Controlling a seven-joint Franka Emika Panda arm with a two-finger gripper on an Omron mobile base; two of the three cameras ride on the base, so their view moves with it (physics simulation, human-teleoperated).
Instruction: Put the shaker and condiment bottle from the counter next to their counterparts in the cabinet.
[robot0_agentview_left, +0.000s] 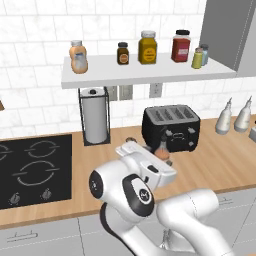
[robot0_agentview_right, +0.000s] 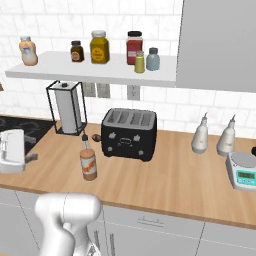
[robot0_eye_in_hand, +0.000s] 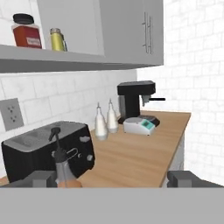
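Nearest the hand camera, the gripper (robot0_eye_in_hand: 112, 178) has its jaws spread wide and empty, the two fingertips (robot0_eye_in_hand: 43, 178) far apart at the bottom of the hand view. Just beyond the left fingertip stands the condiment bottle (robot0_agentview_right: 88, 163), upright on the wooden counter (robot0_agentview_right: 170, 180), close in front of the black toaster (robot0_agentview_right: 129, 133). Behind the toaster, two grey-white pointed bottles (robot0_agentview_right: 200, 136) stand by the wall, with a scale (robot0_agentview_right: 242, 172) beside them. Higher up, on the cabinet (robot0_agentview_right: 90, 72) shelf, the shaker (robot0_agentview_right: 139, 62) sits just beside the pale blue shaker (robot0_agentview_right: 153, 59), while the peach squeeze bottle (robot0_agentview_right: 28, 50) stands at the shelf's far left end.
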